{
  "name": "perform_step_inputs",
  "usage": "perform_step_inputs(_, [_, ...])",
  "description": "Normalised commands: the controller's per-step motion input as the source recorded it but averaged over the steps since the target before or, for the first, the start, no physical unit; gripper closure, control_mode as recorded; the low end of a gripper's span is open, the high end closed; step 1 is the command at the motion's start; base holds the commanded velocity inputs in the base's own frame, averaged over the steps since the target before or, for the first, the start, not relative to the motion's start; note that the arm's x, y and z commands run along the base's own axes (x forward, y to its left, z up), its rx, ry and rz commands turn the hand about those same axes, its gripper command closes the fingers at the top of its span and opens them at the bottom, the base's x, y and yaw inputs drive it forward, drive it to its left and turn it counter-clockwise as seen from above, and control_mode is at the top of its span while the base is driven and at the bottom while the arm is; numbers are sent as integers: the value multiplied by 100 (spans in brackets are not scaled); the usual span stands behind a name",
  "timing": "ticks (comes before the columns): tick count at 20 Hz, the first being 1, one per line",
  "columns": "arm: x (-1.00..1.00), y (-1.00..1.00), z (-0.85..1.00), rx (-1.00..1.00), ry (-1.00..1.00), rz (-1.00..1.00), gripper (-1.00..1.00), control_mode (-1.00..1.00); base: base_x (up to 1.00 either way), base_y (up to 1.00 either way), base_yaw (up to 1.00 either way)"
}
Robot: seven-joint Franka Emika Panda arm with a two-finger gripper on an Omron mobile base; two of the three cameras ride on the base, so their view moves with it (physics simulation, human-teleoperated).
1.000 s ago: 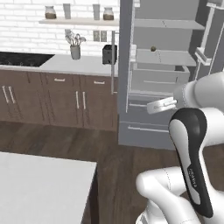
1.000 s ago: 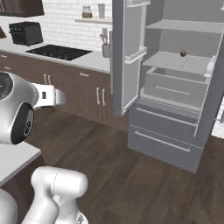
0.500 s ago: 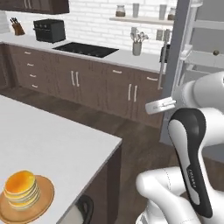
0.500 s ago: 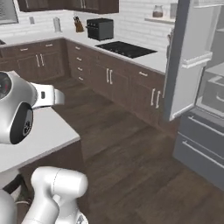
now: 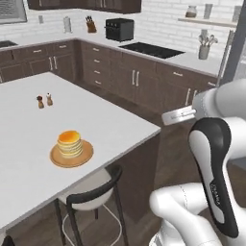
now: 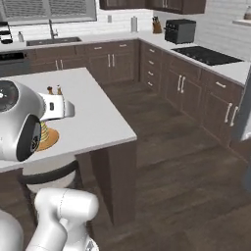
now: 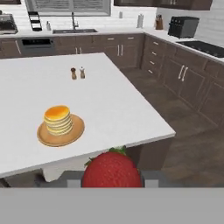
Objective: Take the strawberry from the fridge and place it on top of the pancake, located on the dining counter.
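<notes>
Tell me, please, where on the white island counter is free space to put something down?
The dining counter is mostly bare: the wide stretch between the pancake plate and the right edge, and the far half behind the two small shakers. It is occupied only at the plate near the front edge and at the shakers.

Two small shakers (image 7: 77, 73) are seen standing close together, upright, with one dark and one paler. A black toaster (image 5: 119, 29) is set on the white worktop (image 5: 158, 54) along the brick wall, with a knife block (image 5: 90, 25) near it and a black cooktop (image 5: 151, 49) let into the worktop beside it. A sink with a tall tap (image 7: 74, 27) is placed below a window. Dark brown cabinets (image 6: 196, 93) are ranged under the worktop. A dark chair (image 5: 93, 192) is tucked at the near edge.
</notes>
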Motion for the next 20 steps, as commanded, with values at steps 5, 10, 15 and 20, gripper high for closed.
perform_step_inputs(5, [0,0,0,0,0,0,100,100,7,79,34])
perform_step_inputs(10, [0,0,0,0,0,0,100,100,84,-1,44])
perform_step_inputs(15, [0,0,0,0,0,0,100,100,12,-16,54])
perform_step_inputs(20, [0,0,0,0,0,0,100,100,45,-17,34])
